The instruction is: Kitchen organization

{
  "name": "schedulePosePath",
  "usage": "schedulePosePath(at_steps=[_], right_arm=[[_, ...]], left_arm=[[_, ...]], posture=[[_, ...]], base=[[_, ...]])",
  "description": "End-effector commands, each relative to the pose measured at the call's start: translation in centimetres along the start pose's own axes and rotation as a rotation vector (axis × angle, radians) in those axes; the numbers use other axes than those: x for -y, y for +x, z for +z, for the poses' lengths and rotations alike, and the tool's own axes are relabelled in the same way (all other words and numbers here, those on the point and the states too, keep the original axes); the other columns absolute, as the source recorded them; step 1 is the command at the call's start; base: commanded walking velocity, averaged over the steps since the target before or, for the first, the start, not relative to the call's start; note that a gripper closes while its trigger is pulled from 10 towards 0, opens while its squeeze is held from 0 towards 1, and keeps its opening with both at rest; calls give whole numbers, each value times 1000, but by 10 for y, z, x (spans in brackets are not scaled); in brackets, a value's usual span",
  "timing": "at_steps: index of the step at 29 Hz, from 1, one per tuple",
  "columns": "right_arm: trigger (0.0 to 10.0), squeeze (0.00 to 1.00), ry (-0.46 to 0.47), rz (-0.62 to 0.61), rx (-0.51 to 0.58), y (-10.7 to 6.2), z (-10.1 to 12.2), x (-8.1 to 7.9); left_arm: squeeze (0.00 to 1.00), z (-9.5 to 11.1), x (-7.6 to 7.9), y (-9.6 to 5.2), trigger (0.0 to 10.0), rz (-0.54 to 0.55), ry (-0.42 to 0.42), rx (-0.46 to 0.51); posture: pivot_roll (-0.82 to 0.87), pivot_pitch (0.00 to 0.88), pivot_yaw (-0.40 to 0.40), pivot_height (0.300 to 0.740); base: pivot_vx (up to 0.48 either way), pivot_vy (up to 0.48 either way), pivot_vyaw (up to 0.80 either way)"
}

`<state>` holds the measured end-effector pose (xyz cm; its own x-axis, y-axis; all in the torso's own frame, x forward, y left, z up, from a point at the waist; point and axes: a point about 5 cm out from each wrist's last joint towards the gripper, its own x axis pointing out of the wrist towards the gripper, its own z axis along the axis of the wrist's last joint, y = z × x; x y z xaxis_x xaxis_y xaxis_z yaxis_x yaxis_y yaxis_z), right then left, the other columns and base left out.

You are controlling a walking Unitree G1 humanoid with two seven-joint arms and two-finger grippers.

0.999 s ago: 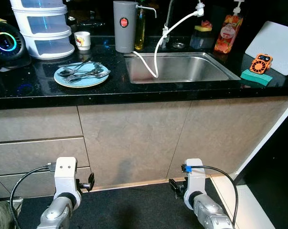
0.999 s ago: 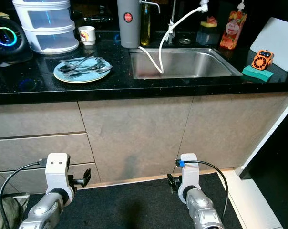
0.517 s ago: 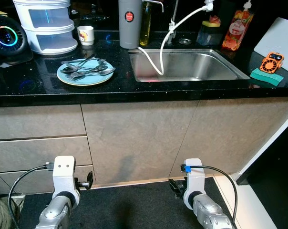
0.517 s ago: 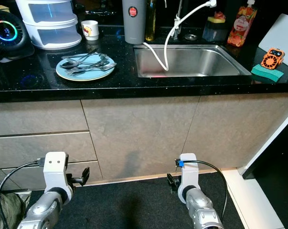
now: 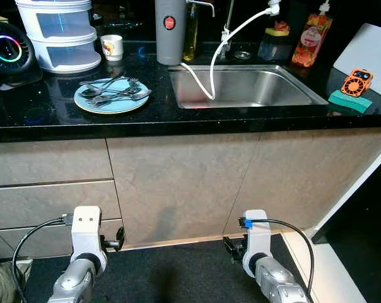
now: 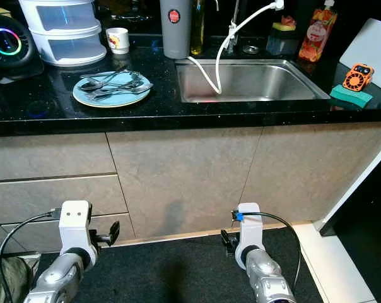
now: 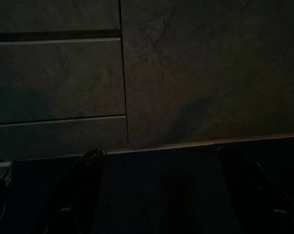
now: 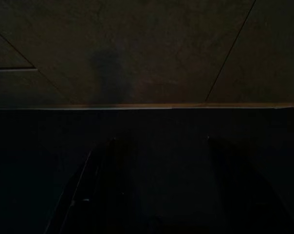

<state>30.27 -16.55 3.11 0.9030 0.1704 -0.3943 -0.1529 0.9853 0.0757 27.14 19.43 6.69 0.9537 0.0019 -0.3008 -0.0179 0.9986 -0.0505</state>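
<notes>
Black stone makes the counter (image 5: 178,117), and on it the work waits: a pale blue plate (image 5: 108,101) carrying spoons and forks (image 5: 111,93), left of the steel sink (image 5: 241,88). A white mug (image 5: 110,46) and stacked tubs (image 5: 57,31) stand behind the plate; a grey flask (image 5: 168,31) stands at the sink's back left corner. Right of the sink lie a green sponge (image 5: 345,101) with an orange gadget (image 5: 356,82) on it.

Nothing is in hand. Both arms hang low before the cabinet doors, so I judge this the approach stage, with sorting not yet begun. The next move calls for raising an arm to counter height and reaching for the cutlery, likely with the left arm, since the plate sits on that side.

The head views give the counter. The dim wrist views give what they lack: the left gripper (image 7: 161,195) with jaws apart and empty over dark floor, and the right gripper (image 8: 159,190) likewise spread and empty.
</notes>
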Motion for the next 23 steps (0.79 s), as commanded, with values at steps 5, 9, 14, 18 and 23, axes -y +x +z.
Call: schedulePosePath(at_steps=[5, 9, 14, 18, 23], right_arm=[[10000, 0, 6, -1, -2, 0, 0, -1], [10000, 0, 5, 0, 0, 1, 1, -1], [10000, 0, 5, 0, 1, 1, 1, -2], [10000, 0, 4, 0, 2, 1, 1, -2], [10000, 0, 4, 0, 1, 1, 1, -2]], left_arm=[[0, -2, 0, -1, 10000, -8, 13, -17], [0, -1, 0, -1, 10000, -10, 12, -15], [0, -1, 0, -1, 10000, -10, 12, -13], [0, 0, 0, -1, 10000, -13, 8, -10], [0, 0, 0, -1, 10000, -11, 6, -9]], posture=[[-16, 103, -24, 740], [-15, 103, -24, 740], [-15, 103, -24, 740], [-15, 101, -23, 740], [-14, 101, -23, 740]], base=[[102, 0, 0], [324, 0, 0], [354, 0, 0], [380, 0, 0], [376, 0, 0]])
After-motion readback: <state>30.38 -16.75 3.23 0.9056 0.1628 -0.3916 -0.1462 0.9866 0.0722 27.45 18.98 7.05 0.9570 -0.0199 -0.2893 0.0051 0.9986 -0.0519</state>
